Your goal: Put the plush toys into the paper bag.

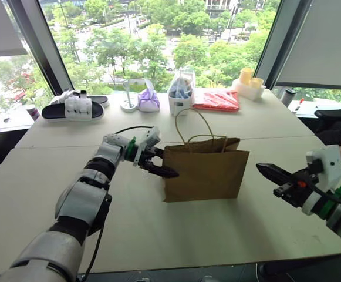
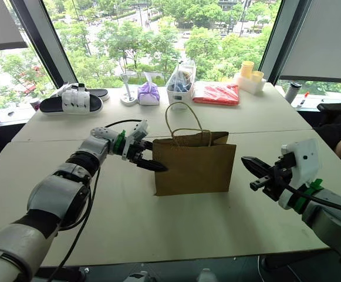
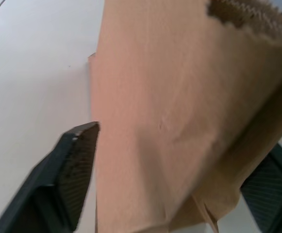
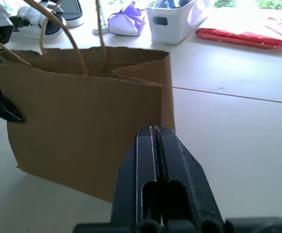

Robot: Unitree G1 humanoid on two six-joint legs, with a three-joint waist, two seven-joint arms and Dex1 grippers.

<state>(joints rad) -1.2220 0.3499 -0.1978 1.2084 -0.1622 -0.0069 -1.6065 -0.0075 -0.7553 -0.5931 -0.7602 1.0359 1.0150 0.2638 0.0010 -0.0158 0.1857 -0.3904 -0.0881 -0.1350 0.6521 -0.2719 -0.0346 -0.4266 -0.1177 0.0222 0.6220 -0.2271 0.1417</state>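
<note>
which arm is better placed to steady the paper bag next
Left. The left hand is already at the paper bag's side edge, its open fingers either side of the paper. The right hand is shut and hangs apart from the bag.

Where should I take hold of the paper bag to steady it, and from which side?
Grip the paper bag by its upper side edge, coming in level from the robot's left. It stands upright with a narrow folded side panel there, and the left gripper already straddles that edge with open fingers. The thin loop handles would probably give less control.
</note>
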